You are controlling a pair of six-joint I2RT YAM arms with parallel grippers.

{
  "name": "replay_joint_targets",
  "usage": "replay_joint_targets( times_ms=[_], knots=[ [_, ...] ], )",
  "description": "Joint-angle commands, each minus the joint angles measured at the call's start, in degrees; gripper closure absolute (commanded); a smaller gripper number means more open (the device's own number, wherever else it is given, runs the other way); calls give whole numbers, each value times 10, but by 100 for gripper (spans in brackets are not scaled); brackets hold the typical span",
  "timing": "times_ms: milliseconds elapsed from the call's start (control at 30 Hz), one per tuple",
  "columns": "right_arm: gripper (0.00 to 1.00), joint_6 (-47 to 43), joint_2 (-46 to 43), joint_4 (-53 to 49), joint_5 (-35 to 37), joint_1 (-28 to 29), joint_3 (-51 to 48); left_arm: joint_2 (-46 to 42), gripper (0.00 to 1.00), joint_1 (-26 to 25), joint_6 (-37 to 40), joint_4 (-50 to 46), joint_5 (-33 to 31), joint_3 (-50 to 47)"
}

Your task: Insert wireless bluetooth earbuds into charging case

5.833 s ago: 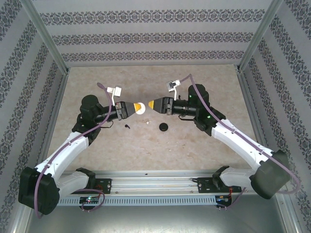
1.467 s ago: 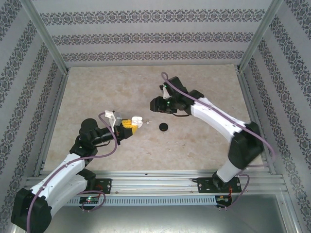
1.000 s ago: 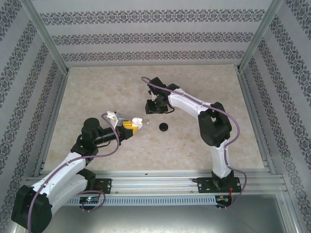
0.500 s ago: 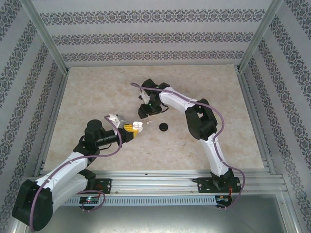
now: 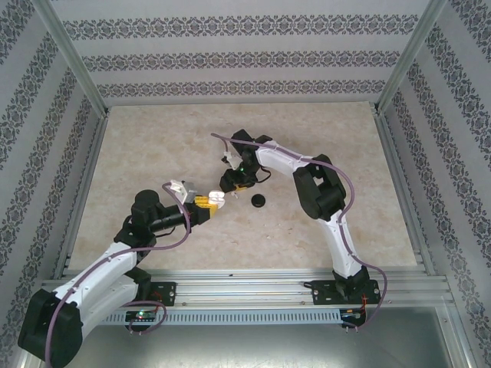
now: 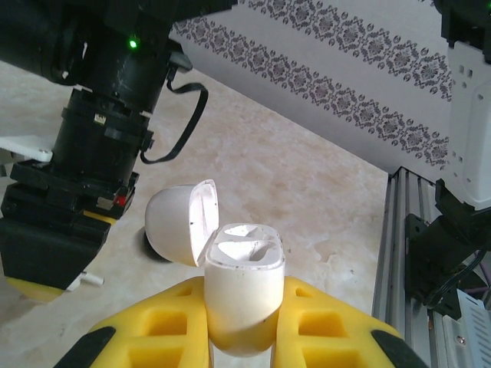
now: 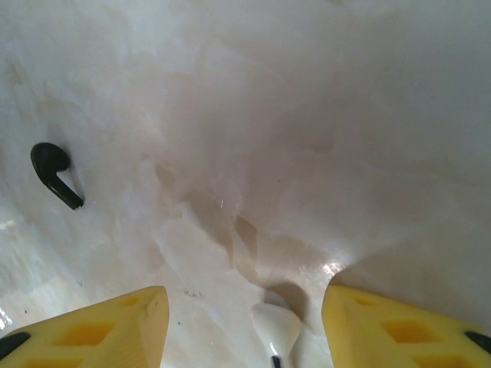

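- Currently right jaws are half open, holding nothing, low over the surface (image 7: 307, 115).
- White earbud (image 7: 276, 328) lies on the surface between them, touching neither.
- Black earbud (image 7: 55, 175) lies well outside them.
- Left jaws are clamped on the open white charging case (image 6: 242, 295).

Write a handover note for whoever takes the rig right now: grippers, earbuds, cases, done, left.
Left gripper: shut on the white case, lid open, sockets look empty.
Right gripper: open, low over the table, straddling a white earbud, not gripping it.
Black earbud and black case lie on the table.
Done: white case opened.
Left: grasp and seat the earbuds.
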Motion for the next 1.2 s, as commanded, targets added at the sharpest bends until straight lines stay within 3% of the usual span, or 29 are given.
replay_joint_targets(
  times_ms=[0, 233, 433, 633, 1167],
  knots=[
    [44, 27, -23, -10, -6, 5, -45, -21, 100, -7, 2, -7, -1, -10],
    [44, 73, -60, 7, 31, 19, -98, -24, 100, -6, 3, -4, -1, -12],
    [44, 186, -85, -9, 107, 23, -100, -26, 100, -6, -1, 0, -2, -13],
    [42, 262, -102, 0, 131, 35, -96, -24, 100, -6, -1, 0, 0, -10],
    [49, 319, -36, 6, 143, 40, -31, -17, 100, -6, -4, 11, 4, -15]
  ],
)
